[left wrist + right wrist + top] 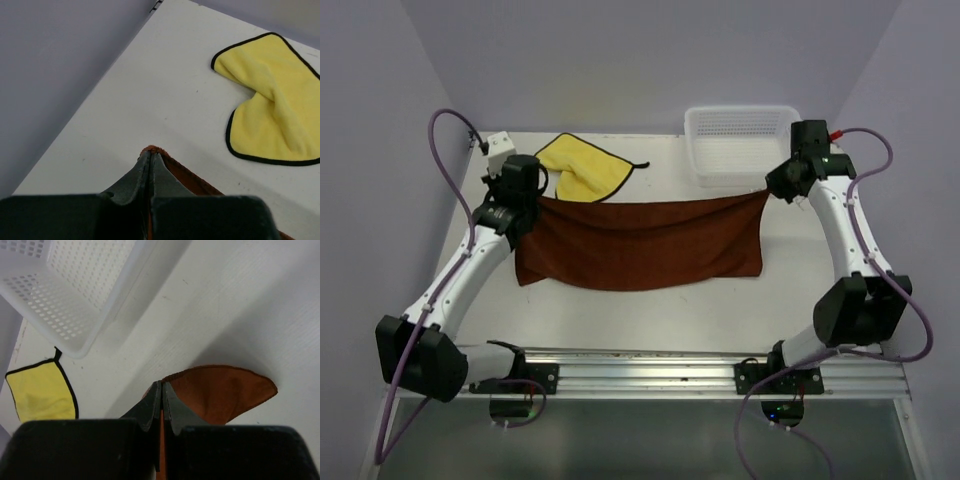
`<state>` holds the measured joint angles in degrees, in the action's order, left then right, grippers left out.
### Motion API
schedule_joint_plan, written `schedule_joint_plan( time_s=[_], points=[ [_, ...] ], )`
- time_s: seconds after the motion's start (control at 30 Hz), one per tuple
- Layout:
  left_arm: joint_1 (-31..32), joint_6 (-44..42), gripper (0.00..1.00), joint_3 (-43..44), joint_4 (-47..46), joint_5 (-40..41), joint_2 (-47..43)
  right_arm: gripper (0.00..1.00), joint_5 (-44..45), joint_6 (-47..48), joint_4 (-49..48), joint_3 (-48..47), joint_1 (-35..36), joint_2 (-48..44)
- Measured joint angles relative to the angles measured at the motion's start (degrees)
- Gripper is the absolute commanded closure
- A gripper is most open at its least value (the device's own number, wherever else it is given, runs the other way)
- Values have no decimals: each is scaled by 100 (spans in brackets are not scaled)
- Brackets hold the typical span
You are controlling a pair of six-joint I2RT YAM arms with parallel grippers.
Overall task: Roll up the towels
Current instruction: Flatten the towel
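1. Rust-brown towel (640, 245) hangs between the grippers.
2. Left gripper (150, 156) and right gripper (161, 386) are each clenched on one of its far corners.
3. Yellow towel (582, 165) lies crumpled beyond, far left.
4. White basket (740, 112) stands far right.

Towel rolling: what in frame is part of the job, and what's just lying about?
Job:
- brown towel, far corners pinched by left hand and right hand
- yellow towel, crumpled, untouched

Lying about:
- white mesh basket, far right
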<state>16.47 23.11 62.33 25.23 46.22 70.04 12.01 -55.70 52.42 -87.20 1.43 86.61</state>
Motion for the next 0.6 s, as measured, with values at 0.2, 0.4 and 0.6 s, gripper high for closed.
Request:
schedule_joint_plan(
  time_s=[0.2,0.4,0.6],
  points=[
    [-264,-184,100,721,-518,-608,1108,100,-570,42,-555,-772,-111,1174],
    [-391,-269,100,955,-629,-927,1397,100,-964,162,-841,-1281,-107,1587],
    [-452,-280,100,997,-627,-1054,901,100,-1071,269,-938,-1231,-164,1049]
  ],
)
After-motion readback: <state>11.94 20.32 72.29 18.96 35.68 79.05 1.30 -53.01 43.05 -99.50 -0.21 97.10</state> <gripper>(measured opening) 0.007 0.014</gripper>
